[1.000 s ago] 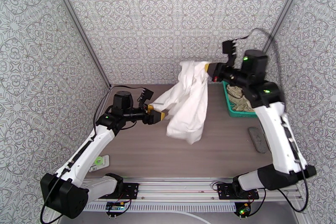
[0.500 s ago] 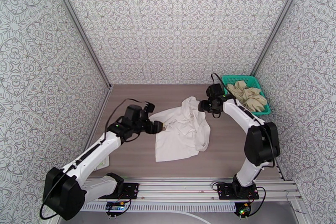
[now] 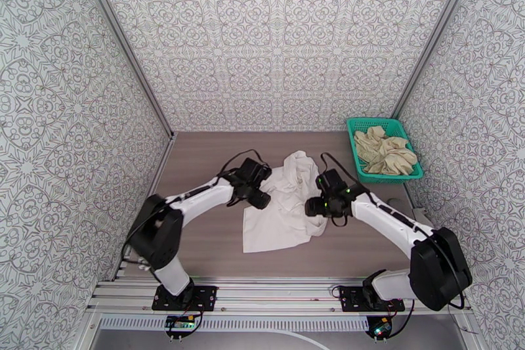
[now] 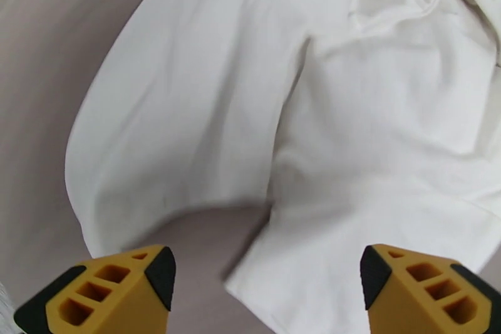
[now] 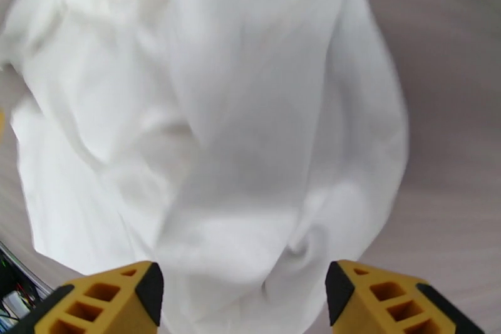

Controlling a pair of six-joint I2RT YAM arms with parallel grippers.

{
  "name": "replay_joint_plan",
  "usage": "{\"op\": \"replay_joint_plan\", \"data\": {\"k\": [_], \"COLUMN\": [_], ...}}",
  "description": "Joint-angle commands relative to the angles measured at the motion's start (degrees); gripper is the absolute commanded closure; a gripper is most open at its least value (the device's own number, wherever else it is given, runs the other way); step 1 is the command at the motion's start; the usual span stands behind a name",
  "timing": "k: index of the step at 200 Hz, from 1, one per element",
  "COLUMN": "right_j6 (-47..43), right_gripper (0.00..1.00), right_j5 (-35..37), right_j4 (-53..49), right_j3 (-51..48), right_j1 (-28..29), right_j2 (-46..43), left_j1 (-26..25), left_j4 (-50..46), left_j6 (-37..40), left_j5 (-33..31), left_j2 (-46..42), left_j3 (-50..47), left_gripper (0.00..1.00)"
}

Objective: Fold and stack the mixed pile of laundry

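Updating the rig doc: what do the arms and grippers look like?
The left arm and right arm have white link shells with black joints and loose black cables near the wrists; the right shows green lights. The left gripper and right gripper have yellow fingers with cut-out cells and black inner pads.

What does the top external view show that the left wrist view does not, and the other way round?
The top external view gives the teal basket at the far right with the beige garment in it, and the right gripper over the right side of the white T-shirt. The left wrist view gives the left gripper up close: its yellow fingertips stand wide apart with nothing between them, above the shirt's edge. Both show the crumpled white T-shirt lying on the brown table.
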Motion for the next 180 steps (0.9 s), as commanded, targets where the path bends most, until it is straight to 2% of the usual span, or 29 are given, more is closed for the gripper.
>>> {"op": "replay_joint_plan", "data": {"k": [1,22,33,57,72,90,142,166,180], "right_j6": [2.2,2.0,1.9,1.6,1.3,1.1,0.6,-0.8,-1.7], "right_gripper": [0.3,0.43,0.56,0.83,1.0,1.0,1.0,1.0,0.78], "right_j5": [-1.5,-1.5,-1.3,-0.8,-0.2,1.3,5.3,1.2,-1.4], "right_j4": [2.6,3.0,2.9,2.9,2.7,2.3,-0.1,-2.1,-4.0], "right_j3": [-3.2,-4.0,-4.0,-4.2,-3.9,-3.4,1.2,2.9,3.4], "right_j1": [0.5,1.2,1.3,1.3,1.3,1.3,1.3,1.4,2.7], "right_j2": [-1.5,-1.0,-1.3,-2.4,-2.8,-3.9,-8.9,-9.4,-8.2], "left_j1": [-0.2,1.0,1.7,2.3,2.2,1.9,2.2,2.3,2.2], "left_j4": [-3.9,-6.8,-7.3,-6.3,-5.3,-4.3,-3.0,-3.9,-5.1], "left_j6": [9.3,10.6,10.8,9.8,8.9,7.9,4.7,4.1,4.3], "left_j5": [-2.3,-2.4,-2.0,-1.2,-0.3,0.5,5.2,6.5,7.1], "left_j2": [5.4,11.4,13.6,14.8,13.3,9.8,-2.6,-5.2,-5.4], "left_j3": [5.4,10.0,11.3,11.8,11.2,10.3,7.3,7.2,7.5], "left_gripper": [0.21,0.33,0.41,0.74,0.88,1.0,1.0,1.0,1.0]}}
